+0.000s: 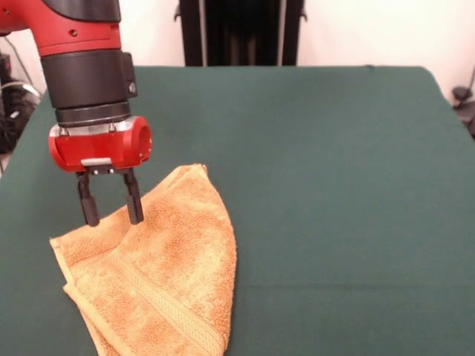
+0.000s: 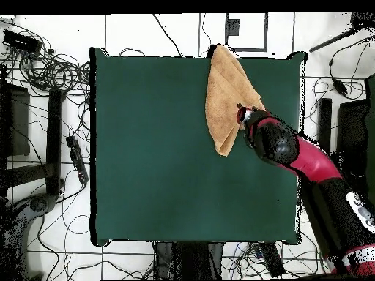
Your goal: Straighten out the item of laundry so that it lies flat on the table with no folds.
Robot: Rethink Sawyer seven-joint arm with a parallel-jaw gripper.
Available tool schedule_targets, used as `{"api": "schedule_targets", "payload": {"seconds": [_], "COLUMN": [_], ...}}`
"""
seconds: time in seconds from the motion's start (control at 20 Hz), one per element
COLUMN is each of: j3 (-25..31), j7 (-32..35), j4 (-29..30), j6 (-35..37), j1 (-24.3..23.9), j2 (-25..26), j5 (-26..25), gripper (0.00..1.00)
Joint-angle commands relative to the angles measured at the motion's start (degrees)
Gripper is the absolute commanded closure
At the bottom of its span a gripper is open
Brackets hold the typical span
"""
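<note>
Orange towel (image 1: pixel 159 274) folded over near table (image 1: pixel 334 185) corner, claw (image 1: pixel 110 208) open at its edge.
Risk: fingers pinch both layers, so pulling drags the fold along instead of opening it.

Dark green table (image 1: pixel 334 185); folded orange towel (image 1: pixel 171 274) at edge

floor: tangled black cables (image 2: pixel 51 73) | white floor tiles (image 2: pixel 168 29) | black stand (image 1: pixel 241 33) behind table
</note>
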Motion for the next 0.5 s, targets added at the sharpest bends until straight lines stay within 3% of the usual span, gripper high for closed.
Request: {"api": "schedule_targets", "payload": {"seconds": [0.05, 0.3, 0.5], "j3": [-3.1, 0.3, -1.3], "j7": [-9.9, -7.8, -2.3], "j4": [-9.3, -5.8, -5.7], "j6": [34.6, 27.4, 23.8], "j1": [3.0, -1.8, -0.8], "j2": [1.8, 4.2, 4.3], "j5": [-1.6, -2.0, -4.1], "gripper": [0.00, 0.00, 0.00]}}
